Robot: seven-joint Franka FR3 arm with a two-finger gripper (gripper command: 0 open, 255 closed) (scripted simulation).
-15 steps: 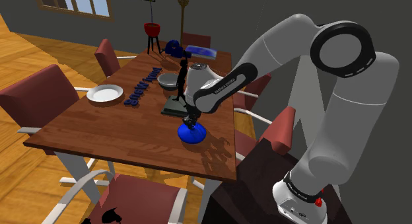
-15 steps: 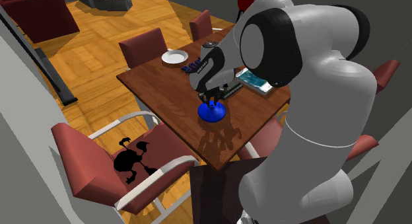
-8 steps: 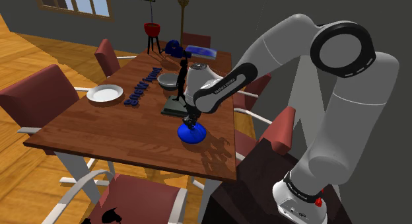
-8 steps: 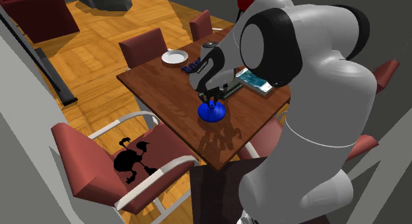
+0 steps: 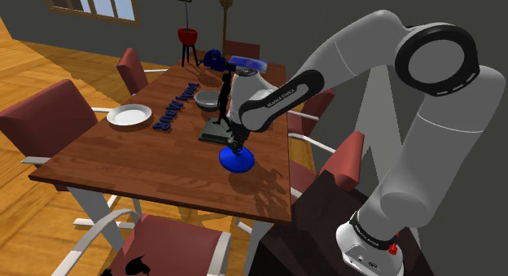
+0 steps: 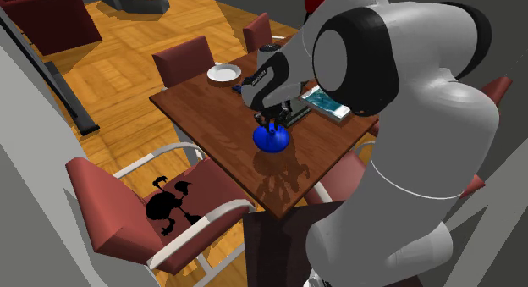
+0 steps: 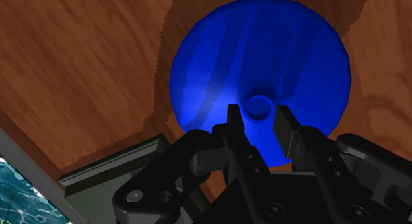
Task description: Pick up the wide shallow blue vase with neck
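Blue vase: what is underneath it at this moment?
The wooden table top shows around the blue vase, whose neck the gripper clasps. The vase's wide body covers the spot directly beneath, so whether its base touches the wood cannot be seen.

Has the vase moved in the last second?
Yes. The vase, clasped by the fingers, has shifted up in the shoulder view, toward the grey tray.

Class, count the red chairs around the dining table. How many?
6 red chairs: two along the table's side at the shoulder view's left, one at the far end, one at the near end, two on the right, one of them partly behind the arm. More may be hidden.
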